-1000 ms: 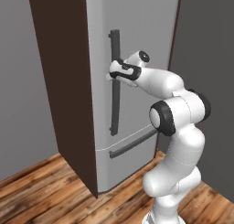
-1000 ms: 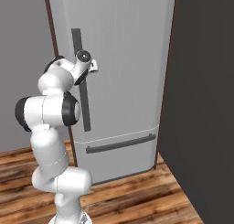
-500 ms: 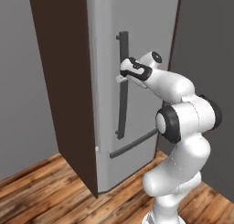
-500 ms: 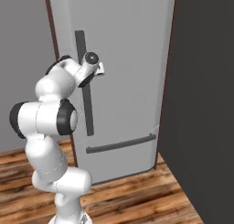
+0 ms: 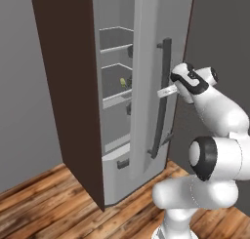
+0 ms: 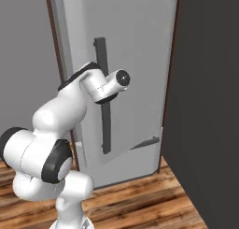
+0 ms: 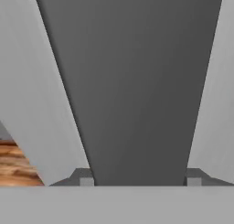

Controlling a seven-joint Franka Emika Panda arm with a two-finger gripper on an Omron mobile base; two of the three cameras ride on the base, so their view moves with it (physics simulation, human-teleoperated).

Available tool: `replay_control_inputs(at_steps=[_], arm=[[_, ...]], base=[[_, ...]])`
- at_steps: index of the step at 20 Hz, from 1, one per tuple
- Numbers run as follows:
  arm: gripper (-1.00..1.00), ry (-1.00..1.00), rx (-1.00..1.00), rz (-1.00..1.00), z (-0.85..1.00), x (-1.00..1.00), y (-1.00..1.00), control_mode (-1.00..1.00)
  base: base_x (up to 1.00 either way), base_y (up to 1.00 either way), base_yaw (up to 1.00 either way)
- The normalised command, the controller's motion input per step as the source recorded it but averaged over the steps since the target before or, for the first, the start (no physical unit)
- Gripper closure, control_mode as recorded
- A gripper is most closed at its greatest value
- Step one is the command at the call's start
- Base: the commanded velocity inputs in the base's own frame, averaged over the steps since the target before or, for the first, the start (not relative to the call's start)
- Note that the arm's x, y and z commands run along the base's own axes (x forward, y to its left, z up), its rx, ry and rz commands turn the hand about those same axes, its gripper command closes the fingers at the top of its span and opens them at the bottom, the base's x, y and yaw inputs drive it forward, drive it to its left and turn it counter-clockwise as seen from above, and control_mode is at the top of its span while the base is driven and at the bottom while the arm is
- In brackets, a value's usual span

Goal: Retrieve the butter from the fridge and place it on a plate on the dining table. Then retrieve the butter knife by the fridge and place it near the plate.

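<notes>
Gripping the fridge (image 5: 146, 48) door's dark vertical handle (image 5: 162, 96), its fingertips either side of the bar, the gripper (image 5: 168, 90) holds the door partly open, while a small yellowish item, possibly the butter (image 5: 123, 82), sits on a shelf inside, left of the gripper

no text, label, brand, number or sign can be read on anything in these pictures.
</notes>
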Motion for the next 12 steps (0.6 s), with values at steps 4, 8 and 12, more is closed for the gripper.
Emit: replay_control_inputs(at_steps=[4,8,12], arm=[[1.0,0.0,0.04,0.01,0.38,-0.77,-0.97,-1.0],[-1.0,0.05,0.0,0.0,0.39,-0.51,-0.97,-1.0],[-1.0,0.01,0.0,0.0,0.23,-0.11,-0.32,-1.0]], base=[[0.0,0.0,0.0],[0.0,0.0,0.0],[0.0,0.0,0.0]])
